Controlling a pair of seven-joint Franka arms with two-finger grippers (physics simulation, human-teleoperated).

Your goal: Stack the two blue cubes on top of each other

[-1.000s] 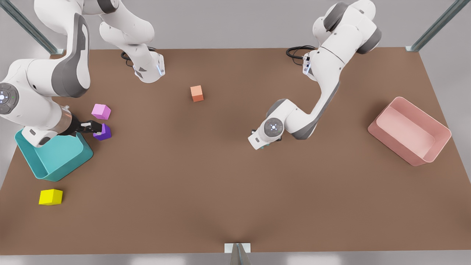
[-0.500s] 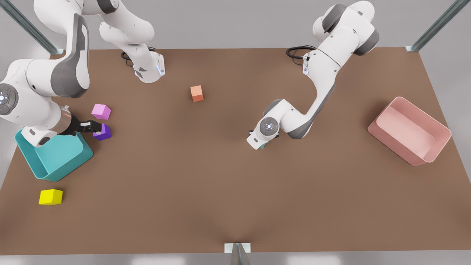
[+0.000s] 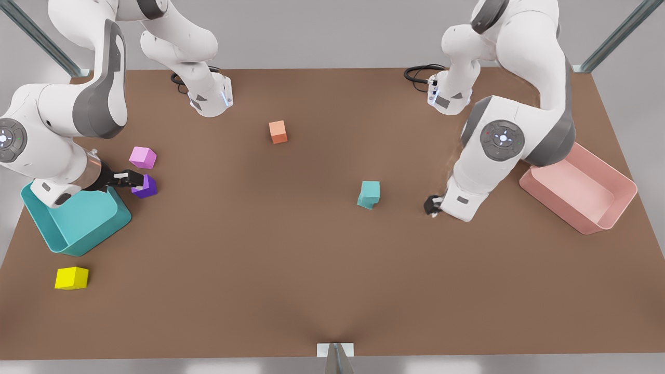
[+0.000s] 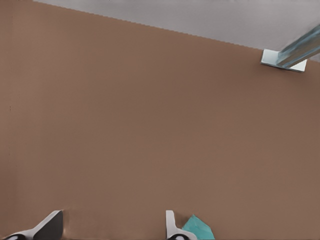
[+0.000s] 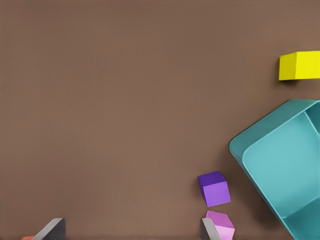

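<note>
Two-arm cube-stacking scene on a brown tabletop (image 3: 311, 270).

Task objects: the two blue cubes stand right of centre in the front view. The upper blue cube (image 3: 370, 190) rests on the lower blue cube (image 3: 364, 203), slightly offset, so that a strip of the lower one shows at its near corner.

Left pincer (image 3: 432, 205): high over the tabletop on the front view's right, near the cubes but apart from them. It lies between the cubes and the pink bin (image 3: 613, 208). In the left wrist view the left pincer (image 4: 112, 226) has its fingers (image 4: 50, 227) spread wide, with bare tabletop between them and nothing held. A teal corner of the stack (image 4: 199, 230) shows just outside one finger.

Right pincer (image 3: 136, 179): on the front view's left, at the dark purple cube (image 3: 146, 188) and beside the teal bin (image 3: 78, 228). In the right wrist view the right pincer (image 5: 130, 227) is likewise wide open and empty. The purple cube lies beyond one fingertip, and the pink cube (image 5: 221, 226) is just beside that finger. The bin stands further out to that side.

Other objects: an orange cube (image 3: 278, 131) sits toward the far side. A yellow cube (image 3: 71, 278) lies near the front edge, below the teal bin.
</note>
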